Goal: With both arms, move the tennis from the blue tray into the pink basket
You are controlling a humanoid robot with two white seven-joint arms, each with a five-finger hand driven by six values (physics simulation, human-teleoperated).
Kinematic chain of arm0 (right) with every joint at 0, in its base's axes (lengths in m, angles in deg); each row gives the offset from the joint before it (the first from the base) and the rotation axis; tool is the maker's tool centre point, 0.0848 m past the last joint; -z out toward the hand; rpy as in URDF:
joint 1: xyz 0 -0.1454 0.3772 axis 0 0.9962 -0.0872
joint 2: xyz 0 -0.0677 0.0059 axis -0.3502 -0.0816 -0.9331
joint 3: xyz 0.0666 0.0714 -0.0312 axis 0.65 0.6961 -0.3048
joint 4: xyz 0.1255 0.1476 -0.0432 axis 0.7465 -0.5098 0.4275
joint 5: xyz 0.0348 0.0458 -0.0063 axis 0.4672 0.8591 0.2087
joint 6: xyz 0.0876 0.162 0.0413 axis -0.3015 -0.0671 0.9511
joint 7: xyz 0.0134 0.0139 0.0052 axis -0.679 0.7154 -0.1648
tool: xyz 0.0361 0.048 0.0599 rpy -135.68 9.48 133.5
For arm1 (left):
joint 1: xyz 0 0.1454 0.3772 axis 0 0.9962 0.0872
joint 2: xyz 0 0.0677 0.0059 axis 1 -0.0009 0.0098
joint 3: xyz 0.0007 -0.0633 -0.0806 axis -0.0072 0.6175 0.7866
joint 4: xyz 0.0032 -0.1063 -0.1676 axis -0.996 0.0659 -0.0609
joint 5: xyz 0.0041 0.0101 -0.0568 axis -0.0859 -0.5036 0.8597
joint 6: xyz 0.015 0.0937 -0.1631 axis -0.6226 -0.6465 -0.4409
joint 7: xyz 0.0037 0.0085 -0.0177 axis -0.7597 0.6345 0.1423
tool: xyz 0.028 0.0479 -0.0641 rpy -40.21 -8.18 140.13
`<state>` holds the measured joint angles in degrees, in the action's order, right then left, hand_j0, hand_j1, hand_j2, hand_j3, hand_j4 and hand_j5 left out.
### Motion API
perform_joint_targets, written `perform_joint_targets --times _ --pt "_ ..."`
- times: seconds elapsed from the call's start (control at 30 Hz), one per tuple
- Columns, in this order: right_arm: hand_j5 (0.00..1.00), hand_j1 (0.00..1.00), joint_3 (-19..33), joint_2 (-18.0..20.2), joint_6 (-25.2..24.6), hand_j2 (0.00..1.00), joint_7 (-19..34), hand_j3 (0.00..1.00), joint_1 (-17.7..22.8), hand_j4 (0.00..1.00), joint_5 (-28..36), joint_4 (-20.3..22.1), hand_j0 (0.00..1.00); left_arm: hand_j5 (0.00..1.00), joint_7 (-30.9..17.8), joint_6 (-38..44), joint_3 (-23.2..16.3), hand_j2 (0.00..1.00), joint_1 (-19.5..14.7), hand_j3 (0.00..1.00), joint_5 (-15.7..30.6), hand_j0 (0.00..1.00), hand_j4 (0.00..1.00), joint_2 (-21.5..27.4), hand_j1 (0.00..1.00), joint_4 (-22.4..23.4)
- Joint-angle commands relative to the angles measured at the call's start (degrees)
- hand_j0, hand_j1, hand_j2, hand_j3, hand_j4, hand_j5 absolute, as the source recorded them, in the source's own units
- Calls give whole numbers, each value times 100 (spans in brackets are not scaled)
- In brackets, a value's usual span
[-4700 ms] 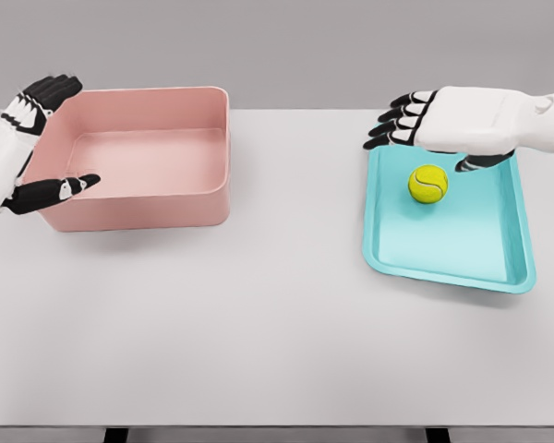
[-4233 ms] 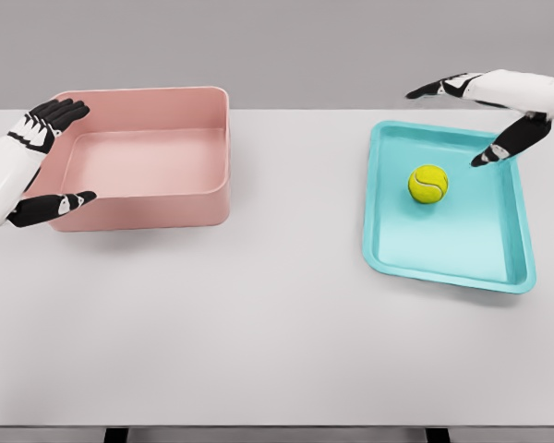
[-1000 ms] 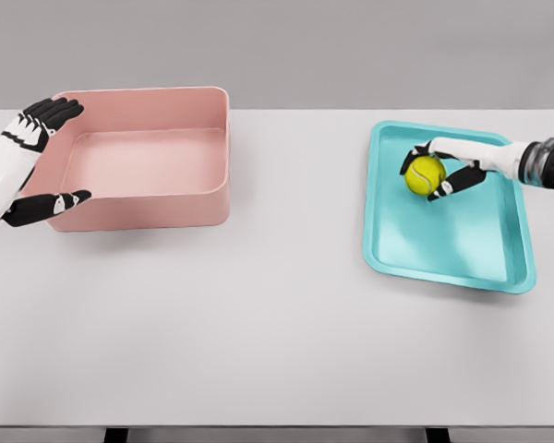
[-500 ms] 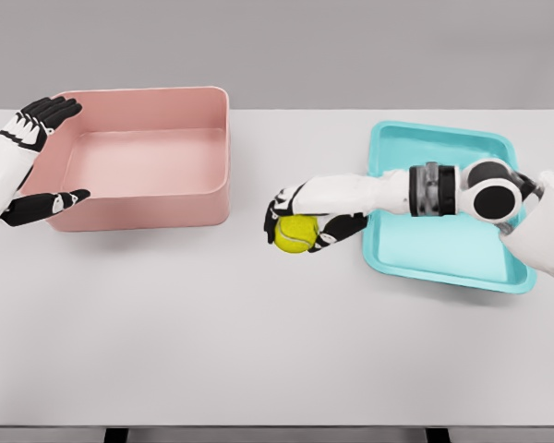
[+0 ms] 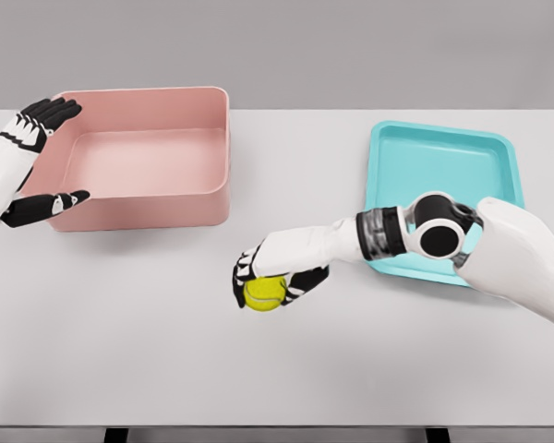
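A yellow tennis ball (image 5: pixel 264 293) is held over the white table, left of the blue tray (image 5: pixel 443 161), which has nothing in it. My right hand (image 5: pixel 275 273) is shut on the ball from above, its arm reaching across the tray's front edge. The pink basket (image 5: pixel 148 157) stands at the far left of the table. My left hand (image 5: pixel 28 166) is open at the basket's left end, fingers (image 5: pixel 44 113) at the far corner and thumb (image 5: pixel 51 205) at the near corner.
The white table (image 5: pixel 166 341) stretches toward me below both containers. The right forearm and elbow (image 5: pixel 499 249) cover the tray's near right corner.
My right hand has carried the ball out of the tray, leftward and toward me across the table. The left hand has stayed at the basket.
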<state>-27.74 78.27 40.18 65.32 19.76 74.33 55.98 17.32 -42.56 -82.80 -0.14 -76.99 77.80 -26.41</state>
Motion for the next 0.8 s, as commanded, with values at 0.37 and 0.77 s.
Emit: perform_joint_targets --times 0.37,0.77 --pt "100 100 811 48 187 100 0 100 131 100 -84 70 100 100 -497 -2 18 100 -26 100 43 100 100 163 100 -24" --pt "100 100 4371 1956 1007 100 0 100 2319 100 1085 448 100 100 -1895 -2 194 100 -9 100 52 100 100 339 100 -51"
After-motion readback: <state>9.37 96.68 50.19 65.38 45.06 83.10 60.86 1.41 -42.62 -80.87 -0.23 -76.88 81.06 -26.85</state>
